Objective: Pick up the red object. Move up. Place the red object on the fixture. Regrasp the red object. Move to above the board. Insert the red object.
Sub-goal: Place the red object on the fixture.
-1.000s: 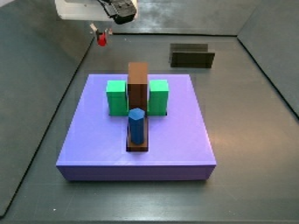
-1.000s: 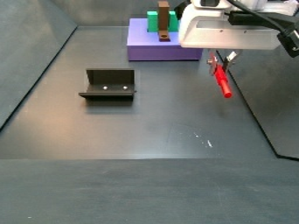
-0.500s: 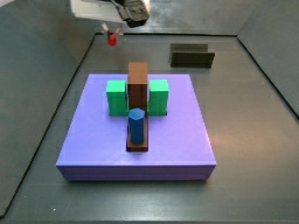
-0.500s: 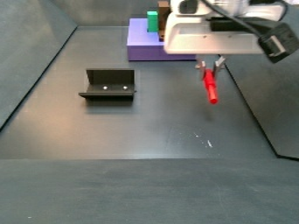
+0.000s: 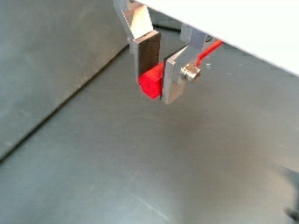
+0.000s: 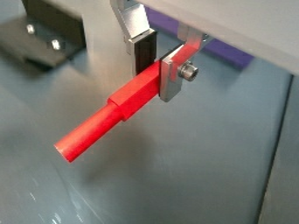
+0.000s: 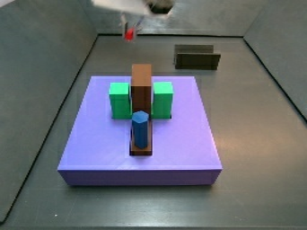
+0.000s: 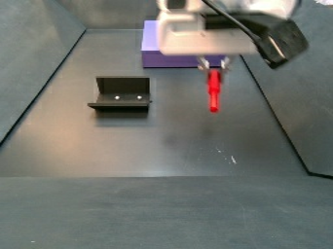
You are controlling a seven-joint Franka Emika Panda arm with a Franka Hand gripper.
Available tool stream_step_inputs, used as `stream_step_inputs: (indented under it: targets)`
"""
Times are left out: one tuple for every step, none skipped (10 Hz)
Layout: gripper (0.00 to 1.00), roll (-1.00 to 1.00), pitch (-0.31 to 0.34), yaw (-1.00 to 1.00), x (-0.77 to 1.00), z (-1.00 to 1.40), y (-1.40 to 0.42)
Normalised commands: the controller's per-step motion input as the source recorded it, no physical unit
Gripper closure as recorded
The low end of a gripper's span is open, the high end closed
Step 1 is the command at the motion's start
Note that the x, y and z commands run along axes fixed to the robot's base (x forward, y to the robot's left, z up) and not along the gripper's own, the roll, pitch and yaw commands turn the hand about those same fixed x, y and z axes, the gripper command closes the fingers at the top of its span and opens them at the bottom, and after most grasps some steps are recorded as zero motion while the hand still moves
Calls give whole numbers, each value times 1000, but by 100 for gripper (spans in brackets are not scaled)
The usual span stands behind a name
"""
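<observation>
My gripper (image 8: 212, 66) is shut on one end of the red object (image 8: 213, 90), a thin red peg that sticks out sideways from the jaws above the dark floor. In the second wrist view the silver fingers (image 6: 174, 73) clamp the peg's thicker end (image 6: 131, 93), and its thinner end sticks out (image 6: 77, 144). In a wrist view the peg (image 5: 151, 83) shows end-on between the fingers (image 5: 177, 75). The fixture (image 8: 121, 94) is a dark open-topped holder standing on the floor, apart from the gripper (image 7: 131, 27). The purple board (image 7: 142, 144) lies beyond the peg (image 7: 129, 34).
On the board stand a long brown slotted block (image 7: 142, 85), two green blocks (image 7: 120, 100) (image 7: 163, 99) and an upright blue peg (image 7: 140, 128). The fixture (image 7: 197, 57) sits near the back wall. Dark walls enclose the floor (image 8: 156, 146).
The gripper has carried the red object sideways over the floor, toward the fixture's side. The grip on the peg is unchanged.
</observation>
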Motion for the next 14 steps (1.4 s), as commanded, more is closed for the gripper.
stream_step_inputs:
  targets:
    - [100,-1000,100,-211,537,300,0]
    - [100,-1000,106,-217,543,294,0]
    - [100,-1000,151,-220,626,263,0]
    - [100,-1000,151,-220,631,260,-6]
    - [100,-1000,149,-194,651,234,-3]
    - [100,-1000,149,-177,671,111,-3]
    - [100,-1000,117,-191,643,117,-6]
    - [100,-1000,149,-163,706,43,-23]
    - [100,-983,246,-129,786,26,-63]
    - [100,-934,294,-111,809,51,-80]
    - [100,-923,280,-77,817,66,-54]
    - [100,-891,200,-14,831,89,0]
    - [100,-897,89,0,757,106,0]
    - [100,-906,23,0,626,51,0]
